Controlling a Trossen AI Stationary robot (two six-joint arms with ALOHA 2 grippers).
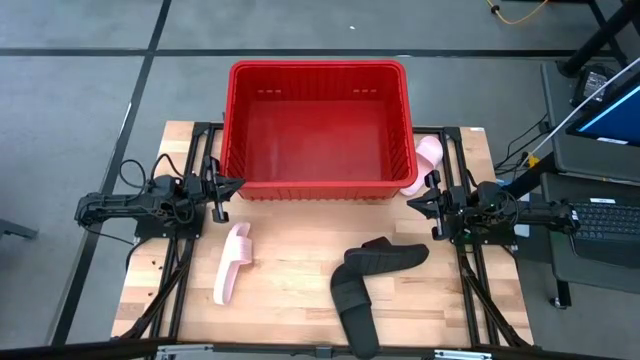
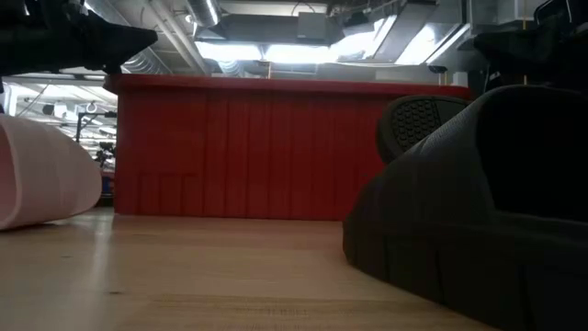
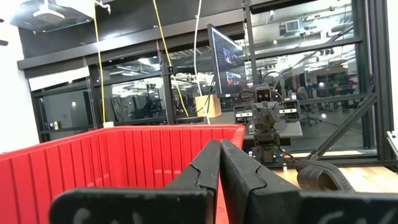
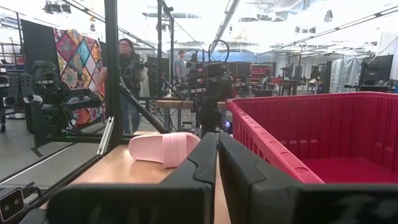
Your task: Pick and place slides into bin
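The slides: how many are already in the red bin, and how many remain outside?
None looks placed yet: the bin is empty. Nothing is in hand; the left gripper and the right gripper are both shut and empty at the bin's near corners. All four remain: one pink slide and two black slides lie in front of the bin, another pink slide beside its right wall.

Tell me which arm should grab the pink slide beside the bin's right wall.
Right, probably. The right end effector, shut, sits near that pink slide; the left end effector waits across the red bin.
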